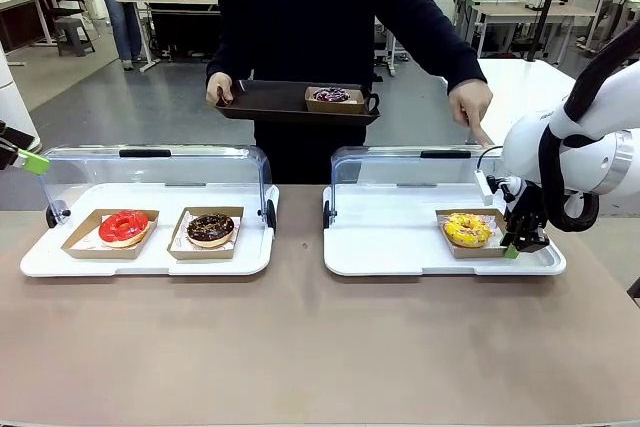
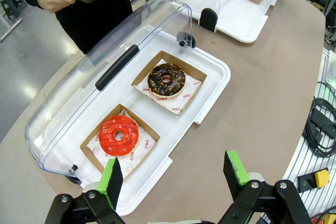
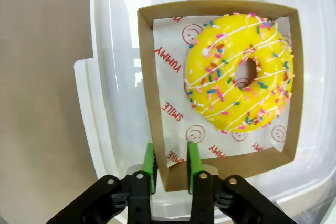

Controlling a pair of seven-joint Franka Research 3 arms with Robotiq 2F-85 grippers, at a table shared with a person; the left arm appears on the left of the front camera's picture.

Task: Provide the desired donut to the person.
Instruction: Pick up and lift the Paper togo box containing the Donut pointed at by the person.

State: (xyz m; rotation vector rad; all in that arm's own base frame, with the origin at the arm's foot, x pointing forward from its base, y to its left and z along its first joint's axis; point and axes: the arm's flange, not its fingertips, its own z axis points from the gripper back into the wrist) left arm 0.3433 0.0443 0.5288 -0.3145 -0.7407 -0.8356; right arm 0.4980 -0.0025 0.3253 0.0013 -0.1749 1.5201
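Note:
A yellow sprinkled donut (image 1: 467, 230) (image 3: 240, 74) sits in a cardboard tray (image 3: 149, 77) on the right white serving tray (image 1: 400, 247). My right gripper (image 1: 522, 243) (image 3: 171, 167) is shut on the near wall of that cardboard tray. The person (image 1: 310, 17) stands across the table and holds a dark tray (image 1: 265, 102) bearing a dark frosted donut (image 1: 332, 96). Their other hand (image 1: 470, 107) points down toward the yellow donut. My left gripper (image 2: 174, 174) (image 1: 30, 160) hangs open above the left serving tray (image 2: 212, 77), holding nothing.
The left serving tray carries a red donut (image 1: 123, 226) (image 2: 118, 135) and a chocolate donut (image 1: 210, 229) (image 2: 166, 80) in cardboard trays. Clear lids (image 1: 150, 172) (image 1: 400, 162) stand raised behind both serving trays. The brown table (image 1: 300, 347) is bare in front.

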